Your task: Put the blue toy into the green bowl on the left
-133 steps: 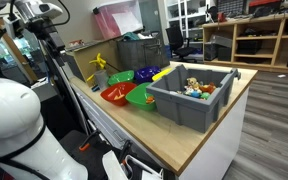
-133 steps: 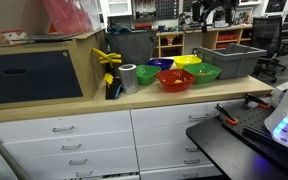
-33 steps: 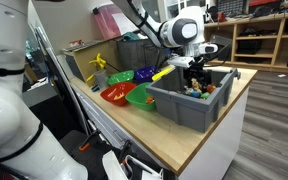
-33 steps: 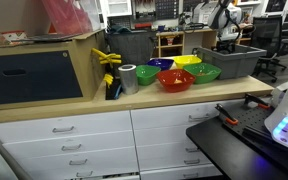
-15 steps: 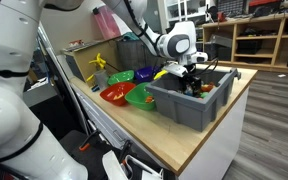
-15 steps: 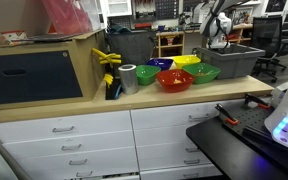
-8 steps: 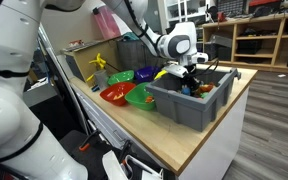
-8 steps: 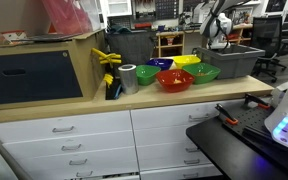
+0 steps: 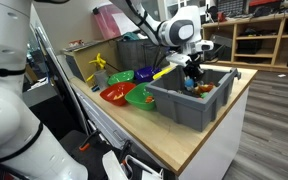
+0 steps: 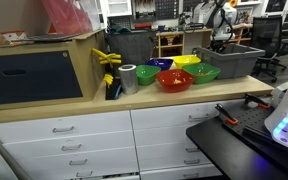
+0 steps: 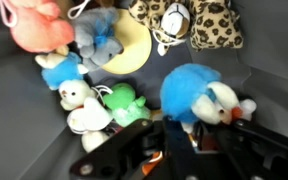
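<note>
In the wrist view my gripper (image 11: 199, 128) is shut on the blue toy (image 11: 197, 92), a round blue plush with a white face and a red nose. It hangs just above the other plush toys in the grey bin (image 9: 189, 102). In both exterior views the gripper (image 9: 192, 72) (image 10: 222, 38) sits over the bin, and the toy shows as a bit of blue under it in the first. The green bowl (image 9: 121, 77) (image 10: 146, 73) stands at the far end of the bowl cluster, away from the bin. It is empty.
Red (image 9: 114, 94), darker green (image 9: 142, 96), blue (image 10: 162, 64) and yellow (image 10: 187, 61) bowls crowd the counter beside the bin. Pink, grey, leopard-print and green plush toys (image 11: 124, 102) lie in the bin. A metal can (image 10: 128, 77) and a yellow clamp (image 10: 109, 75) stand by the wooden box.
The jaws went from open to shut on the blue toy down in the bin. The gripper has since risen a little with the toy.
</note>
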`<action>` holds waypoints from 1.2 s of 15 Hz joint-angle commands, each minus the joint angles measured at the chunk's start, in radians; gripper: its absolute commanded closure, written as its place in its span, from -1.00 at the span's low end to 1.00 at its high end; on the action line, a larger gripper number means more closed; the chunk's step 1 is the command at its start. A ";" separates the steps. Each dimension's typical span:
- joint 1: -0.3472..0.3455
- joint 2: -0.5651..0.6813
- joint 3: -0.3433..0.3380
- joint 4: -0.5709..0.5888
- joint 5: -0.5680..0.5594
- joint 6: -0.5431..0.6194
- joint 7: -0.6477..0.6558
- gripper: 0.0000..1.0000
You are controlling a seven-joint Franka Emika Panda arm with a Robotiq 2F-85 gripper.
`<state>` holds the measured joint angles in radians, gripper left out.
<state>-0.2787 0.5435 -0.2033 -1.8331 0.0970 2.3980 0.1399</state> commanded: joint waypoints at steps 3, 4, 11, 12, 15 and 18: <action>0.006 -0.175 -0.027 -0.023 -0.019 -0.173 -0.002 0.92; 0.011 -0.200 -0.032 -0.025 -0.028 -0.199 0.007 0.92; 0.040 -0.322 -0.021 -0.048 -0.047 -0.300 0.025 0.92; 0.050 -0.331 -0.017 -0.056 -0.049 -0.300 0.030 0.92; 0.091 -0.349 0.003 -0.095 -0.070 -0.285 0.054 0.92; 0.133 -0.363 0.032 -0.140 -0.069 -0.276 0.080 0.92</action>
<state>-0.1807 0.2282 -0.1936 -1.9048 0.0442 2.1143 0.1806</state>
